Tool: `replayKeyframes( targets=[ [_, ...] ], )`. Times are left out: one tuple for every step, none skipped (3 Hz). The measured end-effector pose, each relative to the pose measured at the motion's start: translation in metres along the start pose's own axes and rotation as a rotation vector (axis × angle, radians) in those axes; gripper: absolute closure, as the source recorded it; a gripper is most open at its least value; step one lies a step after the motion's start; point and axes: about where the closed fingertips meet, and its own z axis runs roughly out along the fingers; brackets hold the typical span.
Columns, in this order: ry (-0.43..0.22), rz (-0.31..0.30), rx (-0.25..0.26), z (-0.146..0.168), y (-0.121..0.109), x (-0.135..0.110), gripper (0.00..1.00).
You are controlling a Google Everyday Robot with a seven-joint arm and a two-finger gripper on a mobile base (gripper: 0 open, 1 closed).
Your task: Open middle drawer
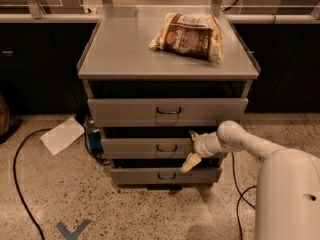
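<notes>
The grey cabinet has three drawer fronts stacked. The middle drawer is the long low front between the taller top drawer and the bottom drawer. Its small dark wire handle sits at centre. My gripper is at the right part of the middle drawer front, just right of the handle. It is open, with one fingertip near the panel's top edge and a cream finger hanging below the panel. It holds nothing. My white arm reaches in from the right.
A brown snack bag lies on the cabinet top, back right. A white sheet of paper and black cables lie on the speckled floor to the left. Dark counters stand behind. Blue tape marks the floor in front.
</notes>
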Motion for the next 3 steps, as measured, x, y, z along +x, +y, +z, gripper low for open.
replayKeyframes(
  targets=[
    [-0.001, 0.011, -0.045, 0.0000, 0.0069, 0.0012, 0.00],
    [0.000, 0.034, -0.064, -0.0031, 0.0091, -0.0032, 0.00],
    [0.000, 0.034, -0.064, -0.0031, 0.0091, -0.0032, 0.00]
  ],
)
